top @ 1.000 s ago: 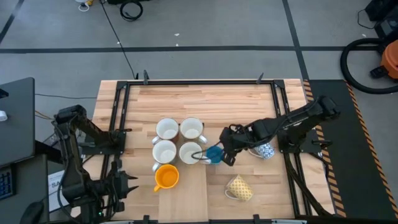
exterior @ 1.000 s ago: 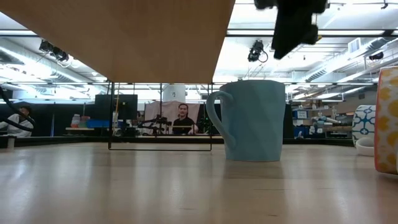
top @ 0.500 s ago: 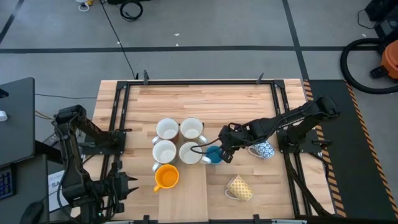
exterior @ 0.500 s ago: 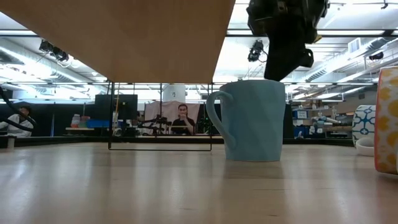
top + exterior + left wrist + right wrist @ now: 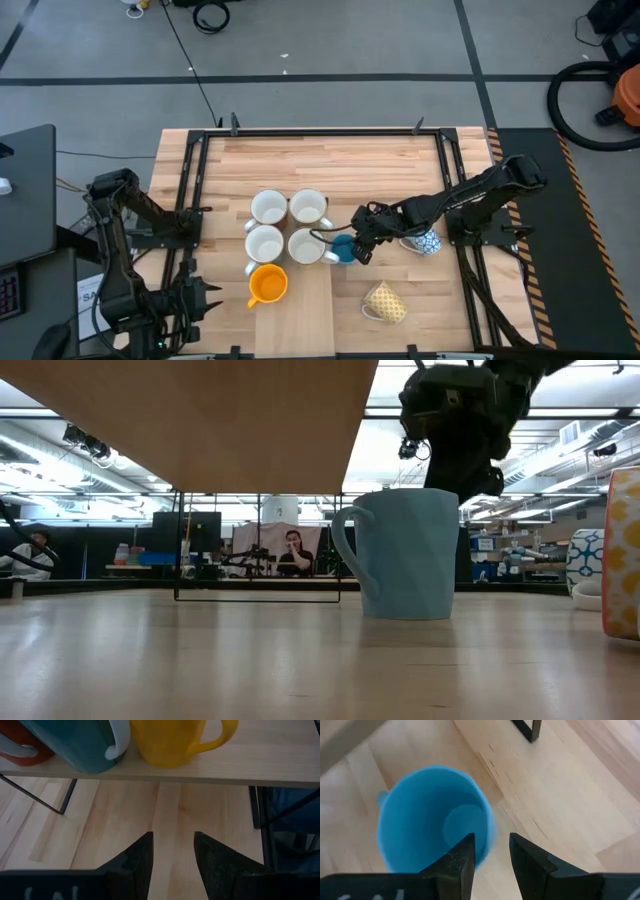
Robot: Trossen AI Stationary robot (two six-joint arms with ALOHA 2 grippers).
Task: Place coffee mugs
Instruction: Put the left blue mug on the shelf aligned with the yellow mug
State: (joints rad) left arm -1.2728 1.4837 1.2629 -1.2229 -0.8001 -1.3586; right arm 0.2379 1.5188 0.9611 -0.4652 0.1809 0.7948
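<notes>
Just beyond the right tool [image 5: 357,247], 4 white mugs [image 5: 288,226] and an orange mug [image 5: 267,285] crowd close. Its fingers, apart, straddle the bright blue mug's [image 5: 432,817] rim; the left tool [image 5: 172,855] waits, fingers apart.

Two dark, jointed arms; flat black fingers [image 5: 462,860].

The wooden counter [image 5: 380,165] carries four white mugs [image 5: 287,226], an orange mug [image 5: 268,284], a blue mug [image 5: 342,249] below the right fingers [image 5: 466,854], a patterned mug [image 5: 427,242] and a yellow mug [image 5: 385,301].

hidden: blue mug [image 5: 343,249] partly under right gripper [image 5: 358,247] | yellow mug [image 5: 622,550] cropped
</notes>
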